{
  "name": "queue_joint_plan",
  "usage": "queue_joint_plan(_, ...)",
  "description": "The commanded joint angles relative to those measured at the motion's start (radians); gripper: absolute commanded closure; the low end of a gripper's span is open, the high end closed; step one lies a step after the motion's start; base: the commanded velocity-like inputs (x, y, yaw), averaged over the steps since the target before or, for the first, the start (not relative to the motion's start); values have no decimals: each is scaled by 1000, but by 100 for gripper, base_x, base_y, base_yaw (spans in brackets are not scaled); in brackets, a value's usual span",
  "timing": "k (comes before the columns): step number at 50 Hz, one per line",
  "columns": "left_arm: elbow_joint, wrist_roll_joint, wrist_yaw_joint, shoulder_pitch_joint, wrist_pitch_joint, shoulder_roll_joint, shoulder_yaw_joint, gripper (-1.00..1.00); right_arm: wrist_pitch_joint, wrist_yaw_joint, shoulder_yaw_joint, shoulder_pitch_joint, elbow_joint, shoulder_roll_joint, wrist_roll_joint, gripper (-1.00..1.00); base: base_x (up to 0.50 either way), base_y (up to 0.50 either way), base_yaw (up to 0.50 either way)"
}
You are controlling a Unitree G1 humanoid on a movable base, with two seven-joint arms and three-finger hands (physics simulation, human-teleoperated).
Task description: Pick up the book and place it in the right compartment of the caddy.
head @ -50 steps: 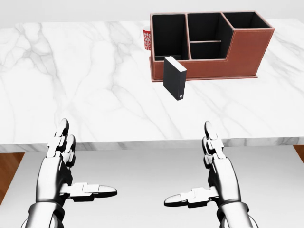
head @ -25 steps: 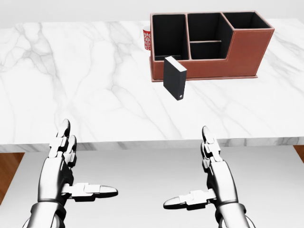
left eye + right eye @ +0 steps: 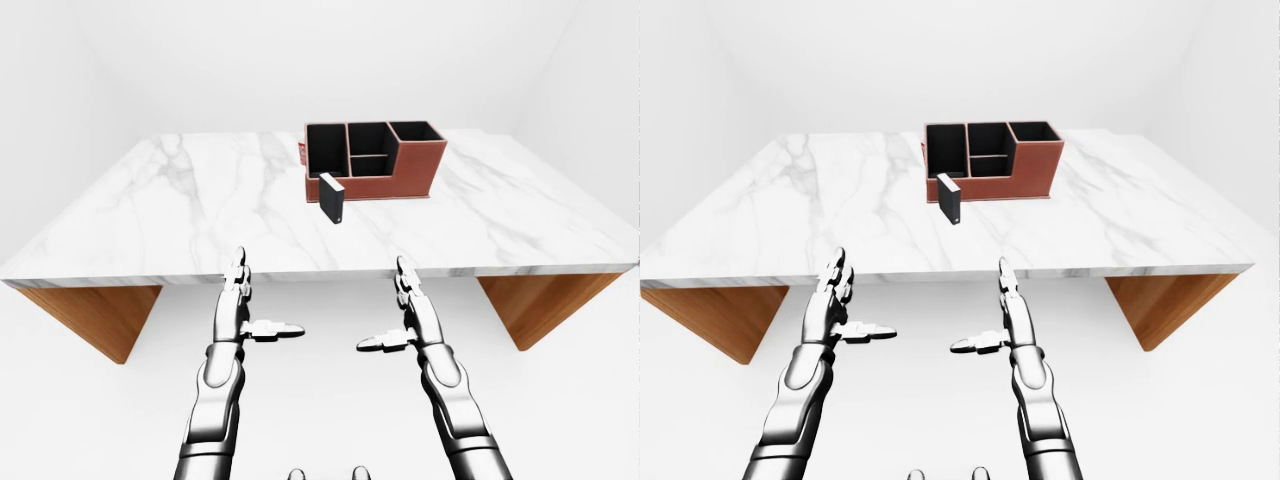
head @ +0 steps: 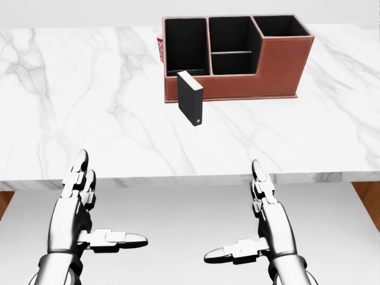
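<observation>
Book point(image 4: 190, 98) upright beside caddy point(image 4: 285, 65)

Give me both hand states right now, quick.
Left hand: open, fingers spread, holding nothing.
Right hand: open, fingers spread, holding nothing; the book stands untouched on the table.

Open marble table point(image 4: 89, 107) lies between both spread hands and book point(image 4: 190, 98); caddy point(image 4: 285, 65) stands just behind book, red can point(image 4: 160, 48) tucked beside caddy's left wall.
</observation>
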Motion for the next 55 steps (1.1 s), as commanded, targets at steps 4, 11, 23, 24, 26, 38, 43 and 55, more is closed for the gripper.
queue_joint_plan(4,7,6,1,0,-6,-1,-2,-100,0,-2,1,-2,13,-1,-6,-100,0,-29,0)
queue_joint_plan(11,10,9,1,0,-7,-1,-3,-100,0,-7,2,-3,18,-1,-14,-100,0,-28,0)
queue_joint_plan(23,13,11,0,-2,-7,-1,-4,-100,0,-22,2,-11,36,-1,-31,-100,0,-14,0)
queue_joint_plan(24,14,10,-1,-2,-9,-1,-3,-100,0,-24,1,-12,39,-2,-32,-100,0,-2,0)
queue_joint_plan(26,15,10,-2,-3,-10,0,-2,-100,0,-26,2,-13,42,-2,-35,-100,0,0,0)
queue_joint_plan(38,16,11,-1,-3,-12,-1,-4,-100,0,-26,7,-7,43,-2,-52,-100,15,-1,0)
queue_joint_plan(43,11,11,-1,0,-9,-1,-4,-100,0,-28,6,-10,52,-3,-53,-100,25,-1,0)
queue_joint_plan(55,21,10,-1,-3,-17,0,-2,-100,0,-35,6,-12,65,-2,-60,-100,26,-1,0)
